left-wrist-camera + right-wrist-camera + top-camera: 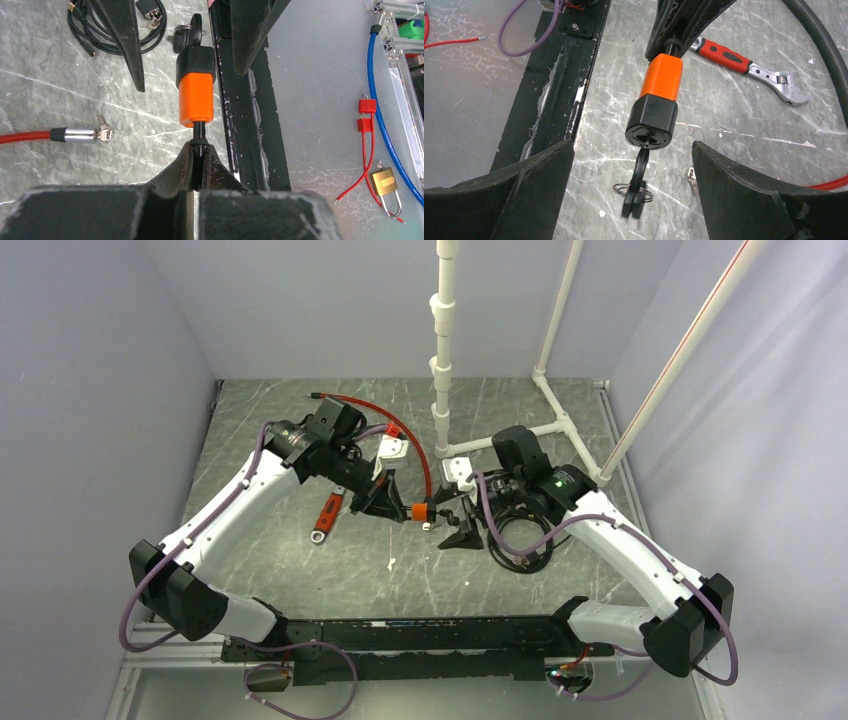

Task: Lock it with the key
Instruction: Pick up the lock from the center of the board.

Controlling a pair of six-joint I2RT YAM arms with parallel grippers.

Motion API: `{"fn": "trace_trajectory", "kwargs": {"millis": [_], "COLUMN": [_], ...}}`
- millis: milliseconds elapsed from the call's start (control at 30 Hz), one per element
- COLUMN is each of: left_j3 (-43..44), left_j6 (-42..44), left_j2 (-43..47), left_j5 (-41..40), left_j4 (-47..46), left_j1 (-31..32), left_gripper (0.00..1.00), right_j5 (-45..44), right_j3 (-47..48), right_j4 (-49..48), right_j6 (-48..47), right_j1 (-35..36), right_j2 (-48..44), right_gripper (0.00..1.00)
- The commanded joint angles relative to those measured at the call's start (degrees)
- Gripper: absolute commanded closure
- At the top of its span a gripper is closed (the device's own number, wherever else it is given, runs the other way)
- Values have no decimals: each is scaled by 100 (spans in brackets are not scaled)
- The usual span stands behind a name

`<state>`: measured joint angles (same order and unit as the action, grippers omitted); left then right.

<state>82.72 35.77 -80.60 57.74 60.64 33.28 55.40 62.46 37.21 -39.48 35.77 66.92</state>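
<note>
Orange lock (196, 97) stem clenched in left tool (199, 151); right tool (632, 145) released, facing it, straddling inserted key (636, 190).

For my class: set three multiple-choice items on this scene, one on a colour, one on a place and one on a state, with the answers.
1. What colour is the wrench handle? A blue. B red. C yellow.
2. Where is the key? A beside the wrench. B in the keyhole of the lock. C under the wrench.
3. How is the right gripper? A shut on the key. B shut on the wrench. C open.

Answers:
1 B: the handle is red with black.
2 B: the key hangs from the lock's black end.
3 C: its jaws stand wide apart, either side of the key.
</note>
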Motion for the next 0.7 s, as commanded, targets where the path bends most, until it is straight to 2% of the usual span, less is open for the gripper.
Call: {"fn": "trace_trajectory", "kwargs": {"millis": [0, 267, 667], "left_j3": [117, 111, 173], "left_j6": [310, 180, 185], "left_j2": [271, 231, 85], "left_j5": [438, 210, 121], "left_j4": [-56, -165, -23], "left_j1": [3, 19, 19], "left_gripper": [100, 100, 100], "right_j5": [33, -167, -512], "right_j3": [378, 458, 341], "right_j4": [-51, -505, -703], "right_j6": [-186, 403, 658], "right_j1": [82, 270, 404], "right_j2": [94, 197, 176], "right_gripper": [11, 25, 49]}}
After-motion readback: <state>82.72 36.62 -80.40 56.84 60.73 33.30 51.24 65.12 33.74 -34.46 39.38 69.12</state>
